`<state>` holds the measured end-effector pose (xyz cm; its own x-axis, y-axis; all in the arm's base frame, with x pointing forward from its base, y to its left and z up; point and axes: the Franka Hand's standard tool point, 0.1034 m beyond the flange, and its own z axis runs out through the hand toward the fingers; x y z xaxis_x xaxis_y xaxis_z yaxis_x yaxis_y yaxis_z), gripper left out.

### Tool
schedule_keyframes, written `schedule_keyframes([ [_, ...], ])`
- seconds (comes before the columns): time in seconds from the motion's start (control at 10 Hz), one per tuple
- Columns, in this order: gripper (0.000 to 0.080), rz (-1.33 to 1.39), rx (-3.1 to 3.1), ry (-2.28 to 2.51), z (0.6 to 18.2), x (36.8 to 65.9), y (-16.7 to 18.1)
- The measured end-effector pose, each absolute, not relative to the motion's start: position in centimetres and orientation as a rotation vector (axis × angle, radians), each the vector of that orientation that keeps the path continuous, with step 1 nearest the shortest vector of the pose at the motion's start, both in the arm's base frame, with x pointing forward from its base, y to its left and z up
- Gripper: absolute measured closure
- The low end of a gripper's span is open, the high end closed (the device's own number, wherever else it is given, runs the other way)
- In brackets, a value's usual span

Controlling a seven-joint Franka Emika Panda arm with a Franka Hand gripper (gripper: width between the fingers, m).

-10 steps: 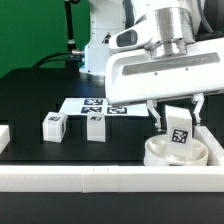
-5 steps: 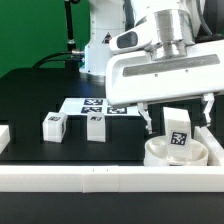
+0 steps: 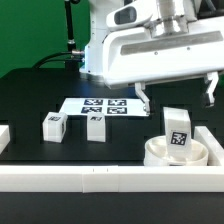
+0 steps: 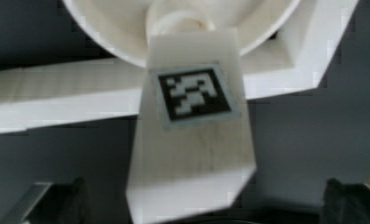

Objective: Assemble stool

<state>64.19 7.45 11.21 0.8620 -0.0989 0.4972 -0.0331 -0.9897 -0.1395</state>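
The gripper (image 3: 180, 100) hangs at 12 o'clock above the tagged leg (image 3: 178, 130), jaws wide apart and clear of it. The leg stands upright in the seat disc (image 3: 155, 152). In the exterior view, a loose leg (image 3: 96, 127) and a second loose leg (image 3: 54, 125) stand at 9 o'clock from the disc.

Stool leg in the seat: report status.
Gripper open, above leg, not touching. Leg standing in seat. Two loose legs apart, nothing in the way.

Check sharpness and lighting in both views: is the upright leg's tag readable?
Exterior view: even lighting, no glare; the leg standing in the seat disc is sharp enough, and its tag has a distinguishable pattern. Wrist view: soft throughout; the tag is readable with fuzzy edges, and the leg's near end blurs out.
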Motion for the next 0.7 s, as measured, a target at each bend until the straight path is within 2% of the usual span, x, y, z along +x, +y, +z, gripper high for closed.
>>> schedule_keyframes([
  [0.3, 0.0151, -0.783, -2.911, 0.104, 10.8, 64.1, 7.4],
  [0.7, 0.0151, -0.529, -2.974, -0.023, 9.9, 63.8, 6.5],
])
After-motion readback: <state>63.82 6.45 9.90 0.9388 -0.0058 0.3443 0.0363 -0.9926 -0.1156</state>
